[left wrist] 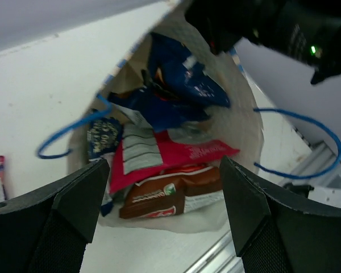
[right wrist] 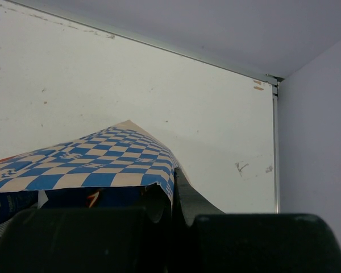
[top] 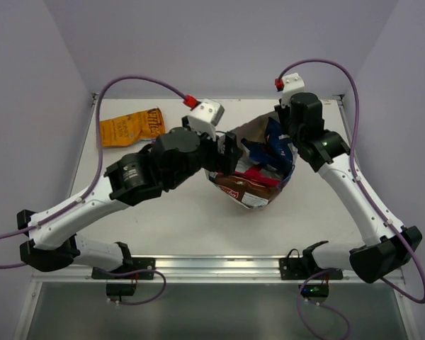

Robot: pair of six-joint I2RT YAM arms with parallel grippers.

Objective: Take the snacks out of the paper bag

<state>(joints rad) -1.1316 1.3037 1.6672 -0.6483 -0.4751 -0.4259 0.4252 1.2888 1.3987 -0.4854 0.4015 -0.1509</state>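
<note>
- The tan paper bag (top: 251, 132) with a blue-white checkered band sits in the middle of the white table (top: 198, 227). Its mouth is open toward the left gripper (left wrist: 165, 199).
- The left gripper hovers just before the mouth, with its jaws wide apart and holding nothing.
- The right gripper (right wrist: 179, 219) has its jaws closed on the checkered rim of the paper bag.
- Inside the bag are a dark blue foil packet (left wrist: 179, 79), a magenta foil packet (left wrist: 182, 153) and a brown-and-white chip bag (left wrist: 170, 196).
- An orange foil packet (top: 131, 129) lies at the far left of the table, well apart from the bag.
</note>
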